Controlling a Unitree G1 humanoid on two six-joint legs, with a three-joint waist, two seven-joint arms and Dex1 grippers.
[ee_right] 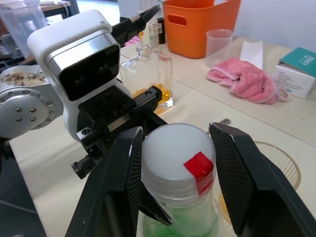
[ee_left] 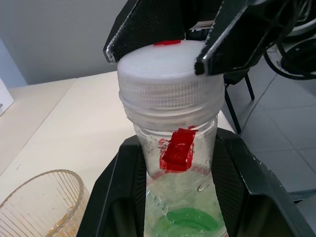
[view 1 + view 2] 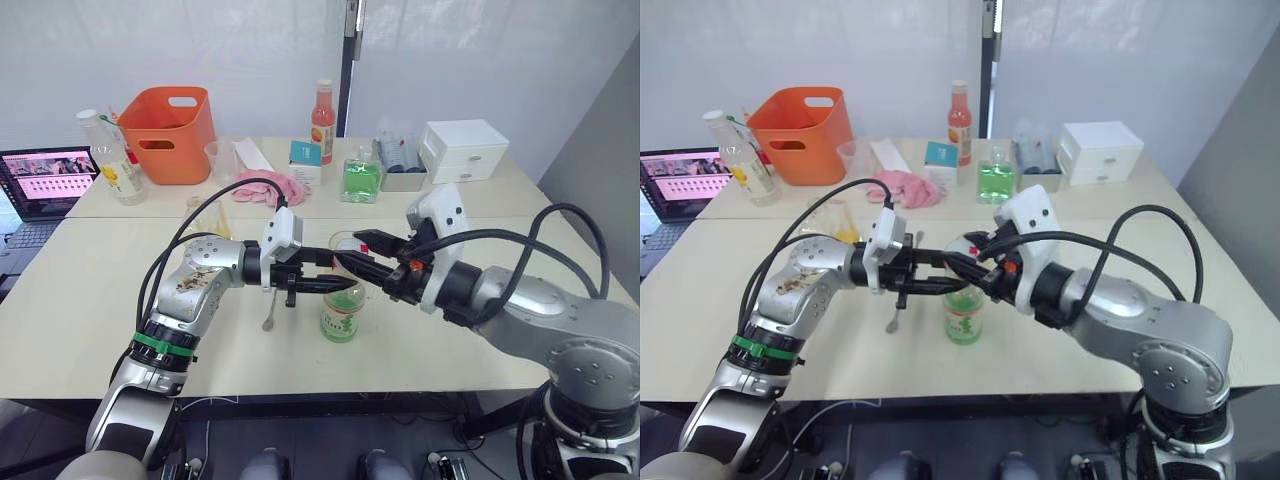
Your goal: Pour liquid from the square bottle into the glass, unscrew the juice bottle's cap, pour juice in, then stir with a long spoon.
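Here, I see the juice bottle (image 3: 341, 312) standing upright at the table (image 3: 90, 310) centre, between both arms. My left gripper (image 3: 337, 287) is clamped around its neck from the left. My right gripper (image 1: 177, 163) straddles the cap (image 1: 177, 158) from the right, fingers closed on it. The glass (image 2: 42, 205) stands just behind.

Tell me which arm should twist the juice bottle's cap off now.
Right, likely. The right gripper already has its fingers either side of the cap, while the left gripper clamps the juice bottle at the neck, steadying it on the table.
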